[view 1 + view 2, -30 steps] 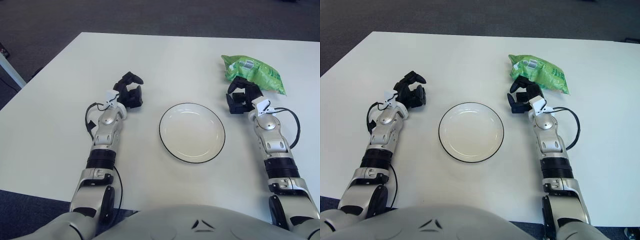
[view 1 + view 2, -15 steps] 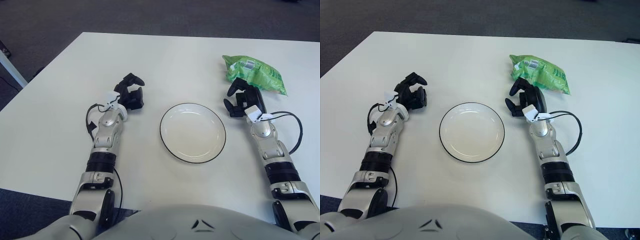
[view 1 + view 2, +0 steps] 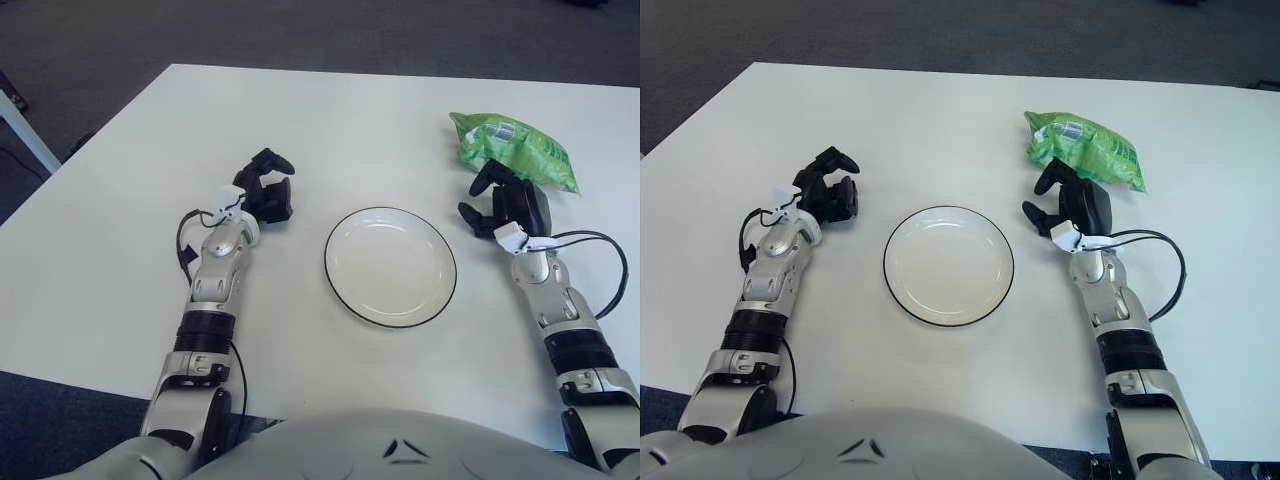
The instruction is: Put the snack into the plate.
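So: white table (image 3: 330, 120) w/ the plate (image 3: 390, 266) at centre, nothing in it. Green snack bag (image 3: 512, 150) lies behind and right of plate. Right hand (image 3: 508, 206) sits just in front of the bag, fingers closed, gripping nothing. Left hand (image 3: 264, 190) left of plate, fingers loosely curled, holding nothing.

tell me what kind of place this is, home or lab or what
Probably an office or lab test area, not a home: a plain white table on dark grey carpet, set with just a black-rimmed white plate and a green snack bag near the robot's right hand.
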Controlling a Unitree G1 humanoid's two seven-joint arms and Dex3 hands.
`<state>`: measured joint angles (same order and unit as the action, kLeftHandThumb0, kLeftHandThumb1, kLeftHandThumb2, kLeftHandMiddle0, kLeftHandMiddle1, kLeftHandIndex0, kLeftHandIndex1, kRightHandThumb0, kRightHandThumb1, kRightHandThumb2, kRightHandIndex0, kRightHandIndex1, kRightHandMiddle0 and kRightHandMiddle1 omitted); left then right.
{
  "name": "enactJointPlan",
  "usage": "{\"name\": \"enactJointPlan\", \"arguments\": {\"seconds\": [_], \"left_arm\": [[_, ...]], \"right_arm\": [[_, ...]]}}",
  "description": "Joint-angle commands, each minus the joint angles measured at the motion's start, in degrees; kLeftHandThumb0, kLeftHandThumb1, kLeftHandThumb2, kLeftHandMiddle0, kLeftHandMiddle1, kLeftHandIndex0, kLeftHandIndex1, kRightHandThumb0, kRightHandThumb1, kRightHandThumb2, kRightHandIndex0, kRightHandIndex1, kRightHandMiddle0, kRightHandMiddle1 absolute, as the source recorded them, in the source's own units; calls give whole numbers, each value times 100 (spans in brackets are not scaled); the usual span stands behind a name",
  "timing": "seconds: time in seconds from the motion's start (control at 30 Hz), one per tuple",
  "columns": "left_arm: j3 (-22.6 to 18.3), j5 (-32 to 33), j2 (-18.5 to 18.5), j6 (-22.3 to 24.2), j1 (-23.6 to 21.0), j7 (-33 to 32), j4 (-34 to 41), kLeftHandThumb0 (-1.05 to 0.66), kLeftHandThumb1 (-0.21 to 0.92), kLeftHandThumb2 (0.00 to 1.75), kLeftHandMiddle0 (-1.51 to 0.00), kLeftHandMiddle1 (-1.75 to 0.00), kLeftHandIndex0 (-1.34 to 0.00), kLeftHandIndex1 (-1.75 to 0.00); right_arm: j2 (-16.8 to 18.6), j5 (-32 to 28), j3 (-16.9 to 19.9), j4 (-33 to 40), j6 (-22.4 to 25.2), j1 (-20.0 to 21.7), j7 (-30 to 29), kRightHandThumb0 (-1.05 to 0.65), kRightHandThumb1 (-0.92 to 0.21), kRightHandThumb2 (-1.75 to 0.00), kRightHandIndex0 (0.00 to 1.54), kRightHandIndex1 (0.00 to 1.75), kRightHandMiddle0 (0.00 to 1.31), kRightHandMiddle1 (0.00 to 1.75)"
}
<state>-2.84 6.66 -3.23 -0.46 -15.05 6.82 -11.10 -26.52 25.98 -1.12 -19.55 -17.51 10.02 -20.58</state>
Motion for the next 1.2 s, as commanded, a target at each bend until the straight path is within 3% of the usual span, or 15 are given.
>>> {"name": "enactJointPlan", "arguments": {"seconds": [0.0, 0.3, 0.5, 0.77, 1.17], "left_arm": [[87, -48, 242, -54, 552, -131, -117, -46, 38, 123, -116, -175, -56, -175], [183, -93, 319, 36, 631, -260, 30, -46, 37, 125, -115, -175, -57, -175], [209, -66, 290, -12, 630, -219, 18, -46, 38, 124, -115, -175, -56, -175], [201, -64, 263, -77, 582, -213, -88, -45, 39, 122, -116, -175, -55, -175], [124, -17, 121, -157, 359, -93, -487, -45, 42, 119, -115, -175, -53, -175]], "right_arm": [[87, 14, -17, -393, -150, -573, -115, -44, -45, -114, 111, 175, 50, 175], [-47, 287, 42, -527, -545, -630, -729, -43, -48, -111, 109, 175, 49, 175], [-203, 485, 338, 495, -345, -842, -863, -42, -50, -108, 104, 175, 47, 175], [-186, 702, 558, 1046, -333, -945, -1096, -42, -50, -108, 102, 175, 47, 175], [-400, 731, 947, 1808, -281, -684, -798, -43, -49, -109, 99, 175, 47, 175]]}}
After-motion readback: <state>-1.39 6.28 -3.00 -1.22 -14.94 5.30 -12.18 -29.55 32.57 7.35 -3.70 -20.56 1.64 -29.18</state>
